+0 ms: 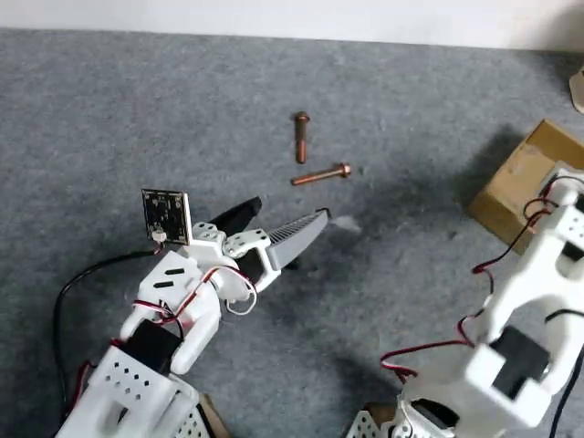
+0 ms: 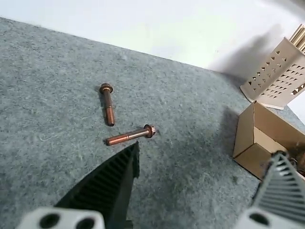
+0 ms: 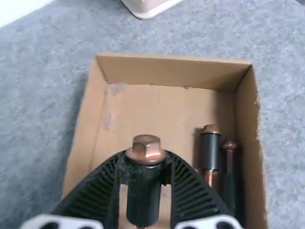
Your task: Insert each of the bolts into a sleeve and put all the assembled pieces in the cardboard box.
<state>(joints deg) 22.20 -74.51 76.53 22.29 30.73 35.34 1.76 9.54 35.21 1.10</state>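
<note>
Bolts (image 1: 321, 174), two, lie loose on the counter (image 1: 109, 109) at 12 o'clock from the left fingers (image 1: 297, 235), which gape wide and empty. The right fingers (image 3: 100, 191) clamp a sleeved bolt (image 3: 143, 191) over the cardboard box (image 3: 171, 71), with two assembled pieces (image 3: 209, 148) inside at its 3 o'clock.

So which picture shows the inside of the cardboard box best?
The right wrist view: it looks down into the cardboard box, where two assembled pieces lie. The high view catches one corner; the left wrist view shows its side.
</note>
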